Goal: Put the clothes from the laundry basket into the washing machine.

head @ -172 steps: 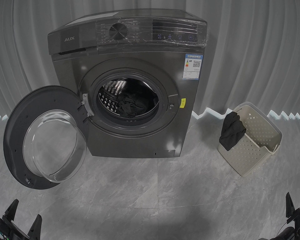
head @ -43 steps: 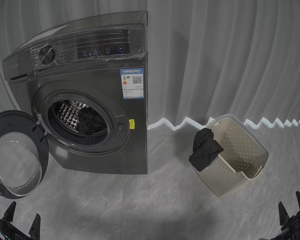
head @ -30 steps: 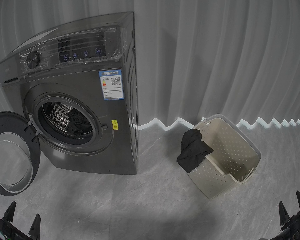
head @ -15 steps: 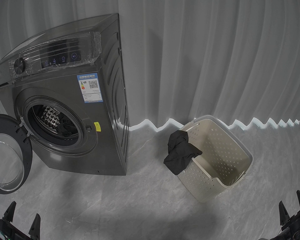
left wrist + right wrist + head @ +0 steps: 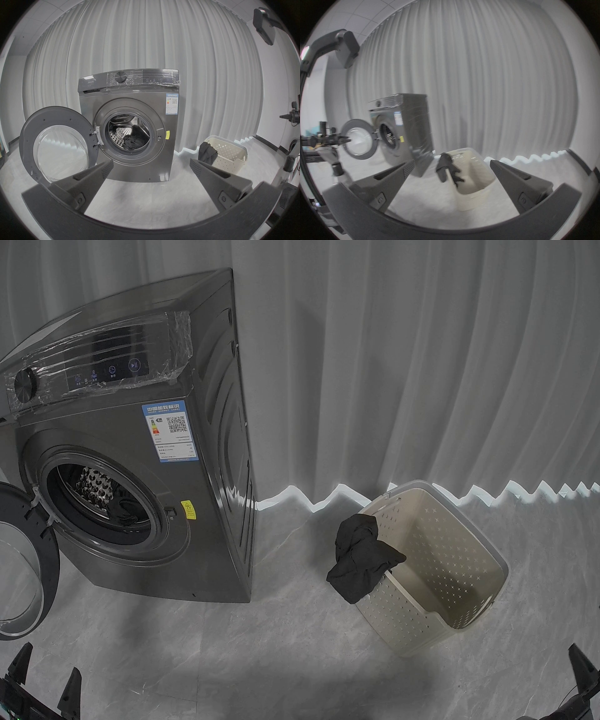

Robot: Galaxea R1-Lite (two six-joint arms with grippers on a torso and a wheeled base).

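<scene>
- Since a few seconds ago, the head camera has turned toward the basket [image 5: 400,615], so it now sits nearer the middle. The things themselves have not moved.
- The basket stands on the floor. The washer [image 5: 125,446] is well apart from it, on the robot's left.
- A dark cloth [image 5: 362,555] hangs over the basket's rim on the side facing the washer, half in and half out. I think that makes it easy to grab.
- The washer's door [image 5: 37,534] swings wide open, away from the basket, so the way in is free. Another dark piece [image 5: 125,515] lies inside.
- The left gripper [image 5: 150,162] and the right gripper [image 5: 451,162] both sit low, well short of the basket. Their jaws are spread wide with nothing in them, ready to take hold.
- In the right wrist view the cloth shows ahead between the two fingers, far off and not touching.
- The right gripper looks closer to the basket, so it is likely the one to reach.
</scene>
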